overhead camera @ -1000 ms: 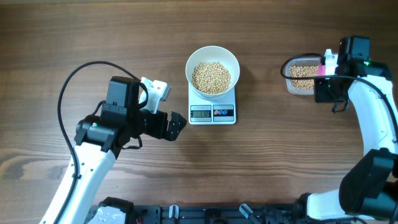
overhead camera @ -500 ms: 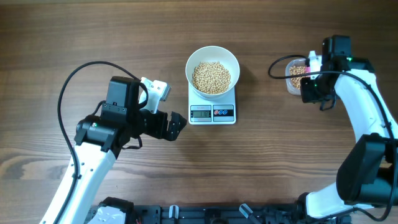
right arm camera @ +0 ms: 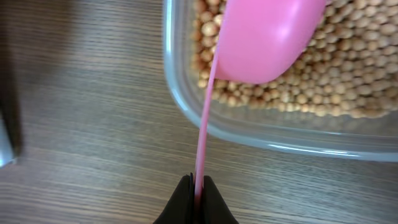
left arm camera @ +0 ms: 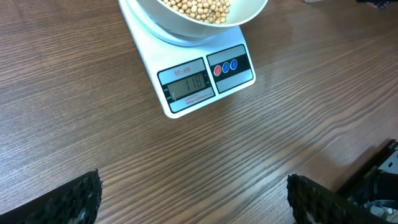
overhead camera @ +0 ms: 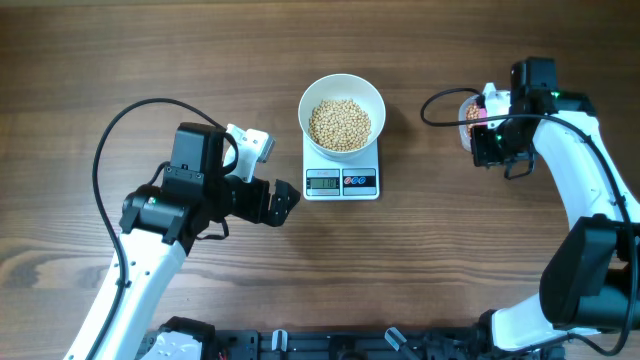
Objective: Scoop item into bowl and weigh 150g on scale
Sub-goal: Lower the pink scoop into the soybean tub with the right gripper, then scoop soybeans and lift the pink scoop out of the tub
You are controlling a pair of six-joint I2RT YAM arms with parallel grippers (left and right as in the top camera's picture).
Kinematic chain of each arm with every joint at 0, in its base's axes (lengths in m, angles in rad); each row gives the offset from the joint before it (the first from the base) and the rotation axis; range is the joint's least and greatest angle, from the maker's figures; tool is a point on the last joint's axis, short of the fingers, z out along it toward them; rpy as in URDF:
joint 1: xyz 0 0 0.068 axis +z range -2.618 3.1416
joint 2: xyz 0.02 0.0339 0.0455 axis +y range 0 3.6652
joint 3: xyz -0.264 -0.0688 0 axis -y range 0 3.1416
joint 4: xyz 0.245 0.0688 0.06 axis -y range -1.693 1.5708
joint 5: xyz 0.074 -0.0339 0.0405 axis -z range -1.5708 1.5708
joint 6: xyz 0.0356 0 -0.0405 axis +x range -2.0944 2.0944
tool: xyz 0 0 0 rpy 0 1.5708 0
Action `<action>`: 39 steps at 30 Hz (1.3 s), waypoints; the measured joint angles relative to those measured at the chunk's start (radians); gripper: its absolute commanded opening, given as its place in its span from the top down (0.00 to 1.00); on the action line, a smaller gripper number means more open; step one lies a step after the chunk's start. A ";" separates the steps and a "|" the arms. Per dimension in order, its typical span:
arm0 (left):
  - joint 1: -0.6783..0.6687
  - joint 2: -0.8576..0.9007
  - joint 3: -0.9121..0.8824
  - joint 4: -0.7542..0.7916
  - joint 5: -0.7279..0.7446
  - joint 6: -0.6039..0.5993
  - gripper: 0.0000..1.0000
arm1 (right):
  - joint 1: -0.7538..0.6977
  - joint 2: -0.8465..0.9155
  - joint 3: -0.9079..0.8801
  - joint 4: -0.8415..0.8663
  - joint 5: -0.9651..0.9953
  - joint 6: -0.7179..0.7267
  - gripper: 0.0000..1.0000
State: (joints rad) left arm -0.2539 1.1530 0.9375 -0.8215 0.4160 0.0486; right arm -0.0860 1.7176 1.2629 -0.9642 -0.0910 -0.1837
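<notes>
Pink plastic scoop (right arm camera: 267,37), pinched by its thin handle in the right gripper (right arm camera: 196,186), hangs over the clear plastic tub (right arm camera: 186,109) at three o'clock, whose small round tan beans (right arm camera: 354,74) look light, loose and rolly, so dig under them; the left gripper (left arm camera: 193,205) gapes wide, empty.

A: Overhead view?
B: Fixed, straight down, far; whole brown wooden table (overhead camera: 150,50).
A: Left wrist?
B: Low, oblique, near; shares the flat white square scale (left arm camera: 205,74) with overhead.
A: Right wrist?
B: Very close, downward, over the clear plastic container (right arm camera: 280,142) of small tan beans (right arm camera: 348,74).
</notes>
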 measured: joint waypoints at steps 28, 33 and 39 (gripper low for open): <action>0.000 0.000 0.000 0.000 0.000 0.000 0.00 | -0.414 0.016 0.000 -0.166 -0.562 -0.014 0.96; 0.000 0.000 0.000 0.000 0.000 0.000 0.00 | -0.531 0.016 -0.014 -0.204 -0.689 -0.081 0.96; 0.000 0.000 0.000 0.000 0.000 0.000 0.00 | -0.628 0.016 -0.101 -0.202 -0.808 -0.127 0.96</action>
State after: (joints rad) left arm -0.2543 1.1530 0.9375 -0.8211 0.4160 0.0486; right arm -0.7139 1.7336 1.1614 -1.1660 -0.8993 -0.3111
